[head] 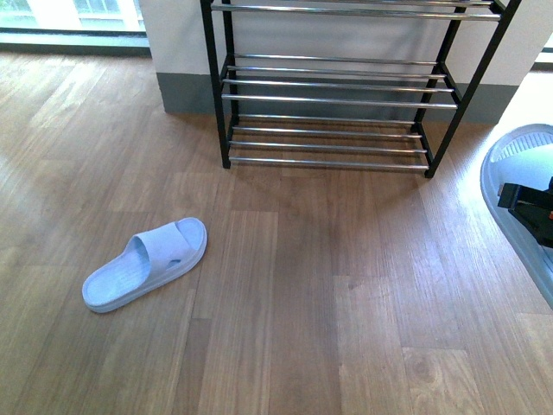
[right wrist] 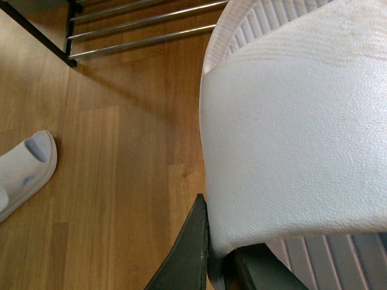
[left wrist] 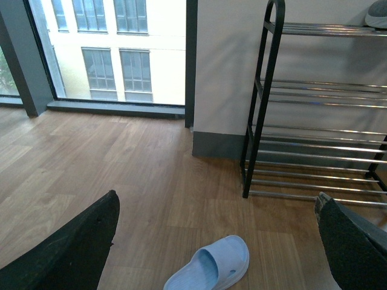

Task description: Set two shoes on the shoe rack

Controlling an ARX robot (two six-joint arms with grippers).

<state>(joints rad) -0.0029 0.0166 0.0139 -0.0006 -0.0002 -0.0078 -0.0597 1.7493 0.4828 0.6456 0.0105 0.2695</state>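
Note:
One pale blue slide (head: 147,262) lies on the wood floor at the front left, sole down; it also shows in the left wrist view (left wrist: 210,266) and at the edge of the right wrist view (right wrist: 27,172). My right gripper (right wrist: 213,257) is shut on the strap edge of a second pale blue slide (right wrist: 290,127), held above the floor at the right edge of the front view (head: 527,194). My left gripper (left wrist: 217,241) hangs open above the lying slide, apart from it. The shoe rack (head: 333,82) stands against the far wall, its lower chrome bars bare. A grey sneaker is partly in view on the rack's upper bars.
A grey-and-white wall with a dark skirting (head: 181,91) runs behind the rack. Floor-to-ceiling windows (left wrist: 115,48) lie to the left. A grey sneaker rests on an upper bar of the rack. Bare wood floor (head: 328,294) lies between the slide and the rack.

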